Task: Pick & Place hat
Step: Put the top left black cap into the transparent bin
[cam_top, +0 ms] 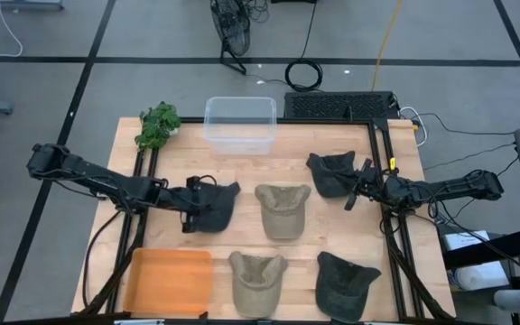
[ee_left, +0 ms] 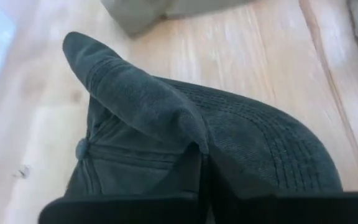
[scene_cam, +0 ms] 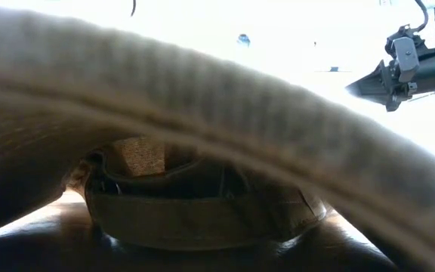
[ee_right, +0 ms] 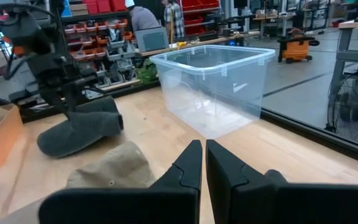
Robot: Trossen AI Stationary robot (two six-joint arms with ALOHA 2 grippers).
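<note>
Filling the low view, a tan cap's brim (scene_cam: 202,98) is looming right at the lens. Left gripper (cam_top: 190,200) is pinching the dark hat (cam_top: 215,206) at nine o'clock on the table (cam_top: 332,230), fabric bunching between its fingers. Right gripper (cam_top: 354,191) is hovering at three o'clock, fingers pressed together, holding nothing, facing the clear bin (ee_right: 213,87).

Dark grey hat (cam_top: 217,206), orange tray (cam_top: 168,281)
</note>
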